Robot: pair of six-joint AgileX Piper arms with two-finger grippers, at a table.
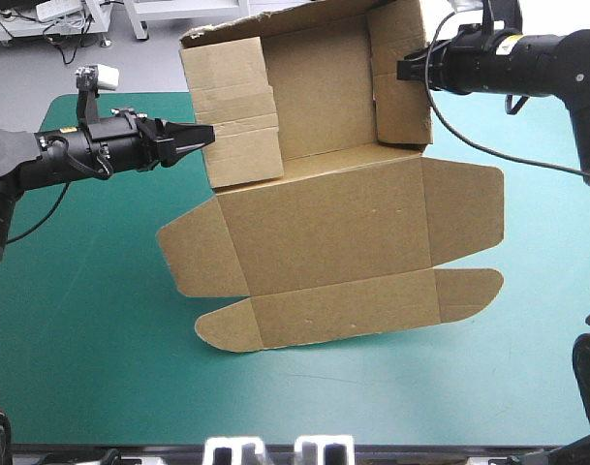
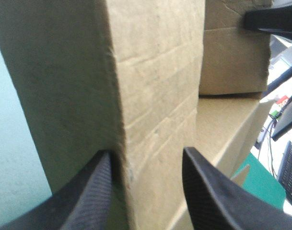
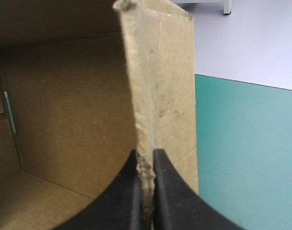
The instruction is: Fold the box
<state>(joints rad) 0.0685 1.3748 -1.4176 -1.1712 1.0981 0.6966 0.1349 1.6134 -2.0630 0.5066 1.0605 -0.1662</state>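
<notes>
High view, left to right: we see the left gripper (image 1: 200,137) nosed up against the left wall (image 1: 238,116) of the box (image 1: 319,97). The box looks lifted and tilted between both arms, over the far half of the teal-green cover (image 1: 81,320). Left wrist view settles the gripper's state: fingers (image 2: 90,196) spread, straddling that wall's thick, creased edge. One finger touches the outer face; we can't tell if the other presses the inner side. Not a pinch, by our read.

Middle: side walls are up, far wall seems up too. Lid (image 1: 324,228) is flat and hangs toward the near edge, with side flaps (image 1: 464,208) and tuck flap (image 1: 343,312) unfolded.

Right: right gripper (image 3: 146,152) is pressed together on the edge of the right wall (image 1: 401,87), board pinched between the fingers. Only the right wrist view shows this; from above, just one fingertip shows, against the wall's inner face.

Status, our call: wall-raising mostly done. Left wall looks like it wants seating or tucking, then the box needs setting down on the cover.

View gaps: lid and flaps show only from above. The left wrist view alone looks across the inside of the box to the right gripper at the opposite wall.
</notes>
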